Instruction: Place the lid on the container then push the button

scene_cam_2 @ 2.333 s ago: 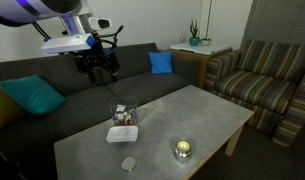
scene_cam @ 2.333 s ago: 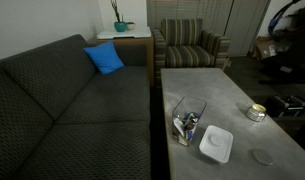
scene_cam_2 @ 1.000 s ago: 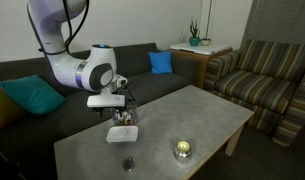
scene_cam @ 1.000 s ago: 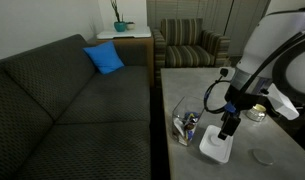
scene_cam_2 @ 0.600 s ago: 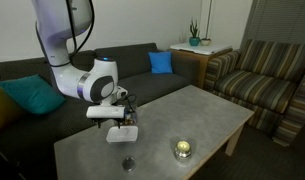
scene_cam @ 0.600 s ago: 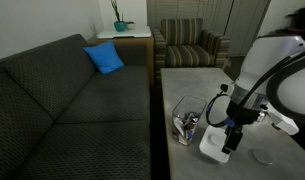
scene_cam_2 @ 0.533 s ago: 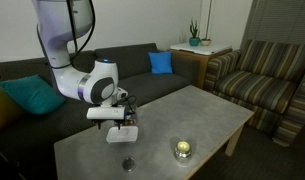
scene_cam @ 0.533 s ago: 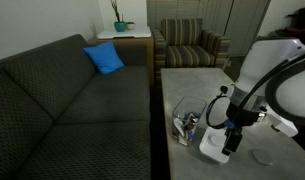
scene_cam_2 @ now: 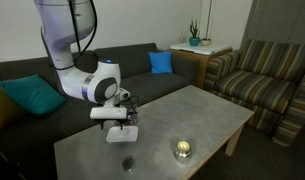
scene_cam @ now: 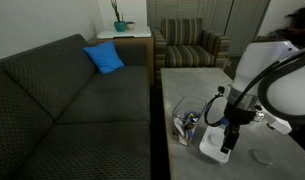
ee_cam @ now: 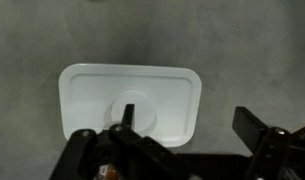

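The white square lid point(scene_cam: 213, 143) lies flat on the grey table point(scene_cam: 192, 85), next to the clear container point(scene_cam: 186, 125) with dark and blue items inside. My gripper point(scene_cam: 228, 148) hangs low over the lid, open and empty. In the wrist view the lid point(ee_cam: 102, 95) fills the middle. One fingertip point(ee_cam: 128, 112) is over the lid's raised round centre. The other is over bare table past the lid's right edge, so my gripper point(ee_cam: 192, 120) straddles that edge. In an exterior view the gripper point(scene_cam_2: 120, 124) covers most of the container, with the lid point(scene_cam_2: 122, 135) just below it.
A small round metallic object point(scene_cam_2: 180, 149) and a flat grey disc point(scene_cam_2: 128, 163) lie on the table near its front edge. A dark sofa point(scene_cam: 62, 110) runs along one side, and a striped armchair point(scene_cam: 190, 45) stands at the table's end.
The arm swung in over the table and came down over the lid. In the last half second it was still moving. The lid and container have not moved.
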